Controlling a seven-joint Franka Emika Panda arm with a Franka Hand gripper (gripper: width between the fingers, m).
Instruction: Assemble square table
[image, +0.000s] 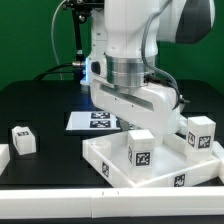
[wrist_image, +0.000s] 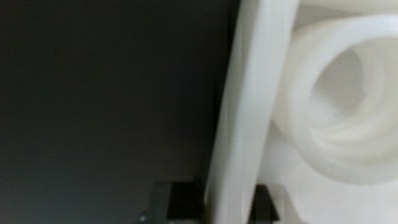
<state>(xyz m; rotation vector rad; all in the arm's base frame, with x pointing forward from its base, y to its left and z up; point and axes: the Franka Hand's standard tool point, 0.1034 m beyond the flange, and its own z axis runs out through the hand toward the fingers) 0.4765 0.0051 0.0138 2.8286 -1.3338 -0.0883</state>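
The square table's white slab (image: 112, 166) lies at the front of the black table, on the exterior view's right. Tagged white legs (image: 141, 148) (image: 201, 131) stand on or by it. My gripper (image: 118, 120) reaches down at the slab's far edge, and the hand hides its fingertips in the exterior view. In the wrist view a thin white edge of the slab (wrist_image: 246, 100) runs between the two dark fingers (wrist_image: 173, 202), and my gripper (wrist_image: 222, 206) is shut on it. One of the slab's round holes (wrist_image: 356, 95) shows right beside that edge.
The marker board (image: 92, 121) lies flat behind the slab, partly under the arm. Another tagged leg (image: 22, 139) lies on the exterior view's left, with a white block (image: 3, 157) at the frame's edge. A green wall backs the scene.
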